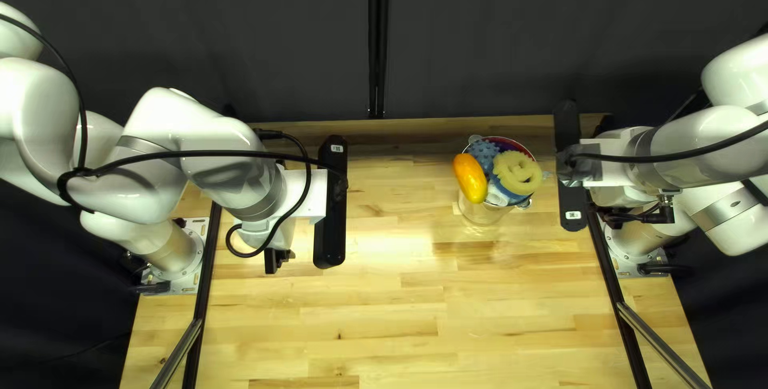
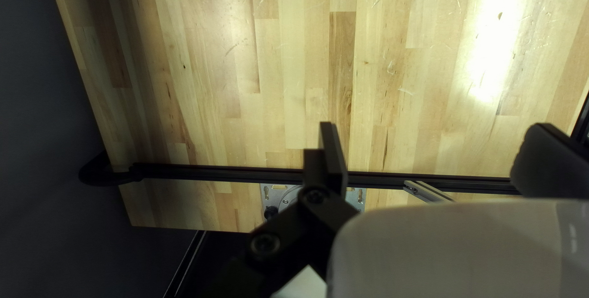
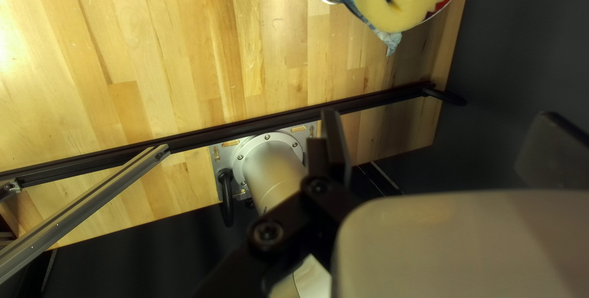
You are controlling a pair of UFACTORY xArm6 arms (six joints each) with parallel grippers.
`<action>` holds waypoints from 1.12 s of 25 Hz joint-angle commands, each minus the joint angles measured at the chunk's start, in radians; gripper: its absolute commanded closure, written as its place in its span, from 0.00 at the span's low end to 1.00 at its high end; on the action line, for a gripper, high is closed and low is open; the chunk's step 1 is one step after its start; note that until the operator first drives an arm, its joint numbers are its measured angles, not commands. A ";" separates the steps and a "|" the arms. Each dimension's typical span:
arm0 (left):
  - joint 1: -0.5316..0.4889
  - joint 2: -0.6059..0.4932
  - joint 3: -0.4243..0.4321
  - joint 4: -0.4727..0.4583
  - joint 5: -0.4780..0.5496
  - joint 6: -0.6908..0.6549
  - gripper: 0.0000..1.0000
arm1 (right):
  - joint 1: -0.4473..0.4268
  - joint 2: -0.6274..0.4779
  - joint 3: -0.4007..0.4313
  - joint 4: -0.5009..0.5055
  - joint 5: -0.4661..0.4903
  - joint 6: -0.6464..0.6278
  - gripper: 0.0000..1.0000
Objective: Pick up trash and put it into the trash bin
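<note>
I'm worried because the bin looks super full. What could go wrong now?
The bin is heaped up, so one more thing dropped on top might tumble off. The long orange thing lies right at its edge and could roll out. The right arm reaches in close beside the bin, so a swing that way might knock it over and spill the trash.

No legible text: white label (image 1: 337,149) on left black bar (image 1: 330,233), white tag (image 1: 573,215) on right black bar (image 1: 568,126)
</note>
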 commanded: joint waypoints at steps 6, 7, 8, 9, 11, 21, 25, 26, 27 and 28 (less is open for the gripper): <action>0.000 0.000 0.000 0.000 0.000 0.000 0.00 | 0.000 0.000 0.000 0.000 0.000 0.000 0.00; 0.000 0.000 0.000 0.000 0.000 0.000 0.00 | 0.000 0.000 0.000 0.000 0.000 0.000 0.00; 0.000 0.000 0.000 0.000 0.000 0.000 0.00 | 0.000 0.000 0.000 0.000 0.000 0.000 0.00; 0.000 0.000 0.000 0.000 0.000 0.000 0.00 | 0.000 0.000 0.000 0.000 0.000 0.000 0.00; 0.000 0.000 0.000 0.000 0.000 0.000 0.00 | 0.011 -0.002 0.007 -0.010 0.000 0.007 0.00; 0.000 0.000 0.000 0.000 0.000 0.000 0.00 | -0.032 0.037 0.042 0.022 -0.100 0.009 0.00; 0.000 0.000 0.000 0.000 0.000 0.000 0.00 | -0.032 0.037 0.042 0.022 -0.100 0.009 0.00; 0.000 0.000 0.000 0.000 0.000 0.000 0.00 | -0.032 0.037 0.042 0.022 -0.100 0.009 0.00; 0.000 0.000 0.000 0.000 0.000 0.000 0.00 | -0.032 0.037 0.042 0.022 -0.100 0.009 0.00; 0.000 0.000 0.000 0.000 0.000 0.000 0.00 | -0.032 0.037 0.042 0.022 -0.100 0.009 0.00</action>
